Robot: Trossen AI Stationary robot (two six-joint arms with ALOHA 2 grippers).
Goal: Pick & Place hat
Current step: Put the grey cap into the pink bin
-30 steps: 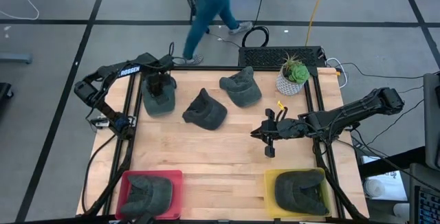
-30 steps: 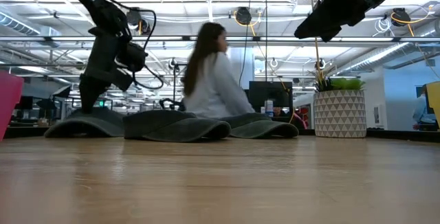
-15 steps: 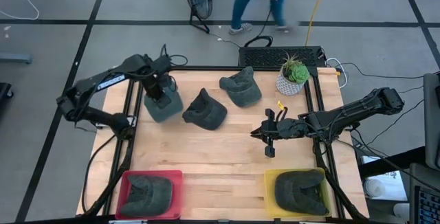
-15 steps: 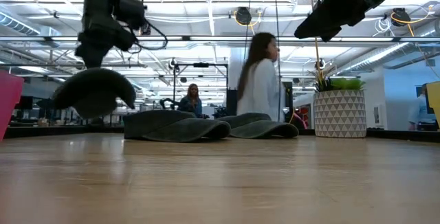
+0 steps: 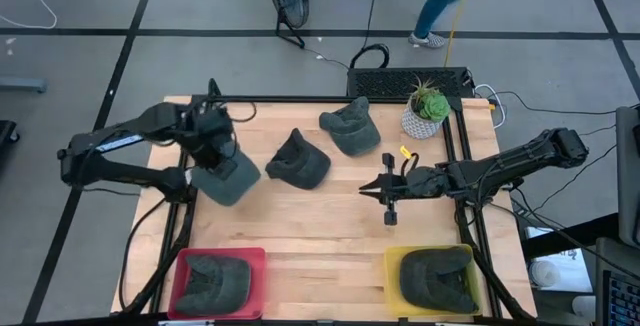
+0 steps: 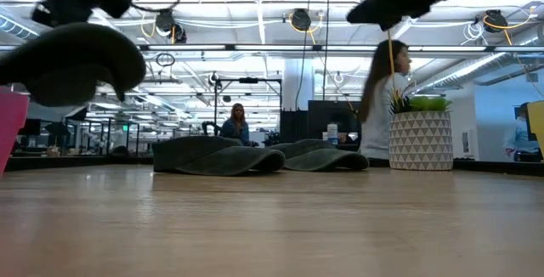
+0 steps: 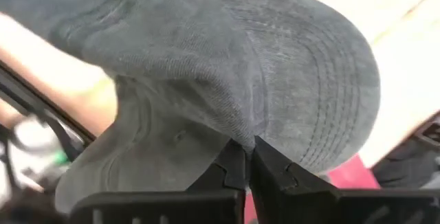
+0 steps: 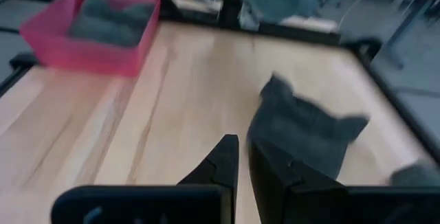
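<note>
Left arm reaches in from the table's left edge, elbow folded outside the frame rail, wrist bent down over the left side of the tabletop. Left gripper (image 5: 215, 149) is clamped on the held hat (image 5: 228, 174); in the left wrist view the two fingers (image 7: 265, 165) meet on a fold of grey fabric with no gap between them. The hat hangs off the table: the low view shows it (image 6: 72, 60) in the air, well above the wood, crown sagging below the grip.

Right arm stretches from the right edge toward mid-table, forearm near level. Right gripper (image 5: 385, 194) hovers above bare wood, fingers nearly together, nothing between them; the right wrist view shows a narrow slit between the finger tips (image 8: 227, 159).

Two more hats lie near the back edge: middle hat (image 5: 300, 159) and rear hat (image 5: 351, 126). Potted plant (image 5: 426, 107) stands at the back right corner. Red bin (image 5: 218, 281) at the front left corner and yellow bin (image 5: 437, 278) at the front right corner each contain a hat.

Hard to make out: the left gripper itself in the low view is cut off at the top edge; the red bin shows there only as a sliver. A person (image 6: 380, 98) stands behind the plant, partly hidden; the same person's legs (image 5: 447, 1) are cropped at the high view's top.
</note>
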